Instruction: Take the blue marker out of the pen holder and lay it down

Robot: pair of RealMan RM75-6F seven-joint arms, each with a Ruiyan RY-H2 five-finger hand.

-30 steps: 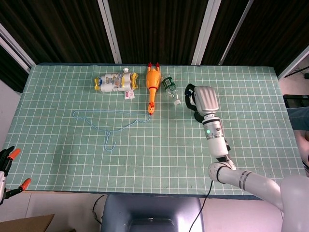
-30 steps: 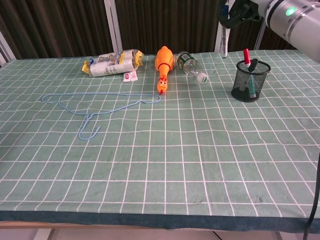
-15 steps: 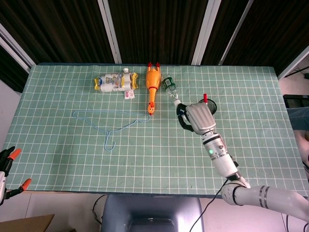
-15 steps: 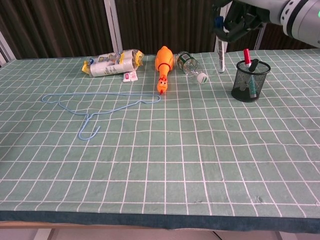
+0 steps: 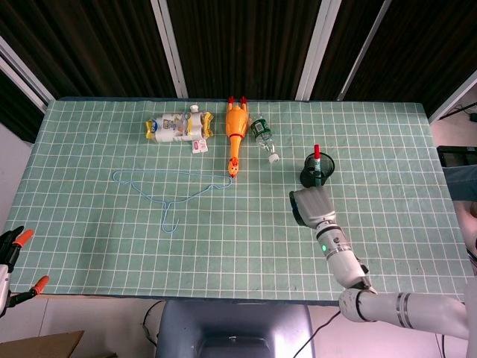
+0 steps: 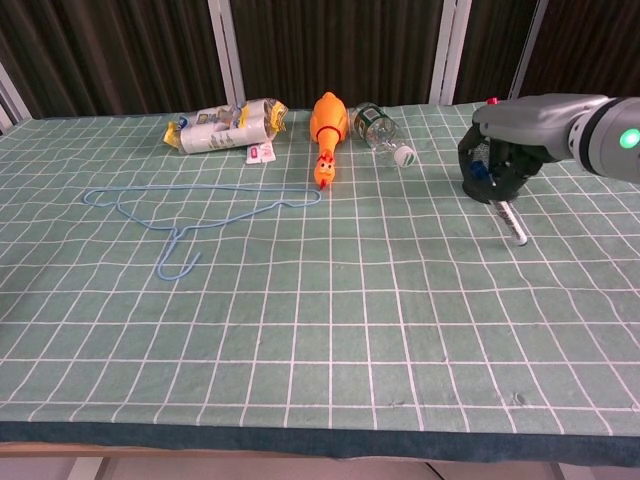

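Note:
My right hand grips the blue marker, a white barrel with a blue cap up inside the fingers. The marker slants down and toward me, its lower end at or just above the green mat. From the head view I see only the back of the right hand; the marker is hidden under it. The black mesh pen holder stands just behind the hand with a red marker upright in it. In the chest view the hand covers most of the holder. My left hand is at the left edge of the head view.
A blue wire hanger lies at centre left. Along the far edge are a snack pack, an orange rubber chicken and a plastic bottle. My left hand's orange-tipped fingers stick out past the left near corner.
My right hand has carried the blue marker down from high above the holder and toward me. It now holds the marker low over the mat in front of the holder.

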